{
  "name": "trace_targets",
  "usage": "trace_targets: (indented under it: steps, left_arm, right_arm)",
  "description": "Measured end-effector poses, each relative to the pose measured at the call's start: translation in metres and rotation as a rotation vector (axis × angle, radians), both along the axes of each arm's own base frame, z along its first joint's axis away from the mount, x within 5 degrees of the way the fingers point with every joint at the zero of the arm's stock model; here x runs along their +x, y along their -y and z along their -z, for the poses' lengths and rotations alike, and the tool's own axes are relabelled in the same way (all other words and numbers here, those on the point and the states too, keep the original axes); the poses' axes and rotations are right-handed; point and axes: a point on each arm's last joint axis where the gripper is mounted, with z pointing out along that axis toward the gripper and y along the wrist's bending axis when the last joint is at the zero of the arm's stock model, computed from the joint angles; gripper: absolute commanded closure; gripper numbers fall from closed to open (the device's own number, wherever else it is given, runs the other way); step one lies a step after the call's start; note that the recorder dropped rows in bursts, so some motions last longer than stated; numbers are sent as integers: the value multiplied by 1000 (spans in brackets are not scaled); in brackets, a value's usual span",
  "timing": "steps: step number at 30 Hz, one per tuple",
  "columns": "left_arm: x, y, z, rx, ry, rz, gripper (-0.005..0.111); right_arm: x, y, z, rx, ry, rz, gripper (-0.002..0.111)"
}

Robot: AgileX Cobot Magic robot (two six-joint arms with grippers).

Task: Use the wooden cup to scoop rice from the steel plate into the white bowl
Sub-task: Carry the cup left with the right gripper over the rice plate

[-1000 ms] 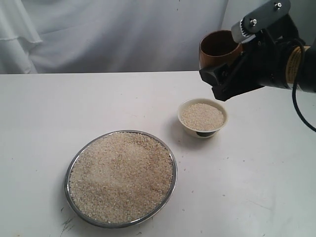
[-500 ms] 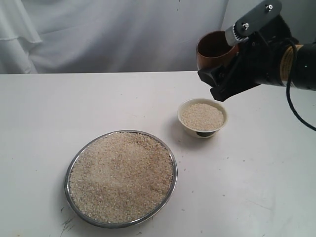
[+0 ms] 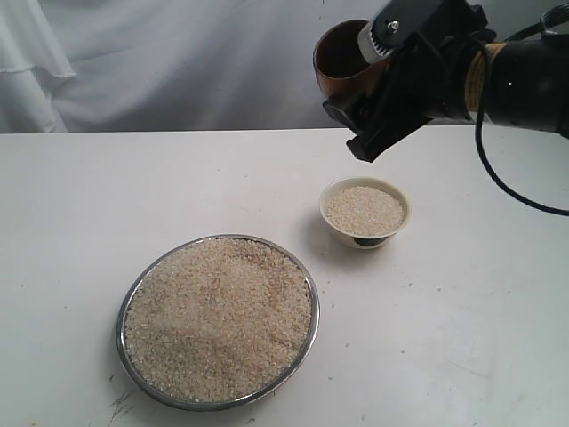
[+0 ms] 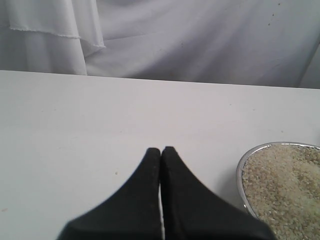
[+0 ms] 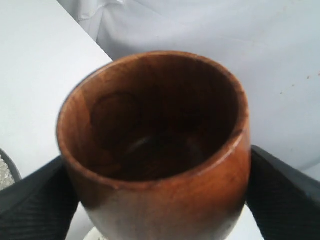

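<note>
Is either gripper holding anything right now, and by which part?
Right gripper holds the wooden cup by its sides, below the rim. Left gripper holds nothing.

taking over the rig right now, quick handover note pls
Left gripper: shut, empty, held well above the table beside the steel plate.
Right gripper: shut on the wooden cup, held in the air above and beyond the white bowl; the cup looks empty.
Plate: heaped with rice. Bowl: right of the plate, filled nearly to its rim.
Done: rice is in the bowl.
Left: probably another scoop from the plate if more is wanted, else set the cup down.
</note>
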Motion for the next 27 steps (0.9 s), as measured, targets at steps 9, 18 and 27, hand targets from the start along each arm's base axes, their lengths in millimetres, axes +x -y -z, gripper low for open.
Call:
trace_targets:
  steps: [9, 18, 27]
  left_arm:
    - [0, 0, 0, 0, 0, 0, 107]
    - [0, 0, 0, 0, 0, 0, 107]
    - [0, 0, 0, 0, 0, 0, 107]
  right_arm:
    - [-6, -15, -2, 16, 7, -76, 108]
    - [-8, -26, 11, -143, 60, -119, 108]
    - [-13, -62, 63, -487, 154, -273, 108]
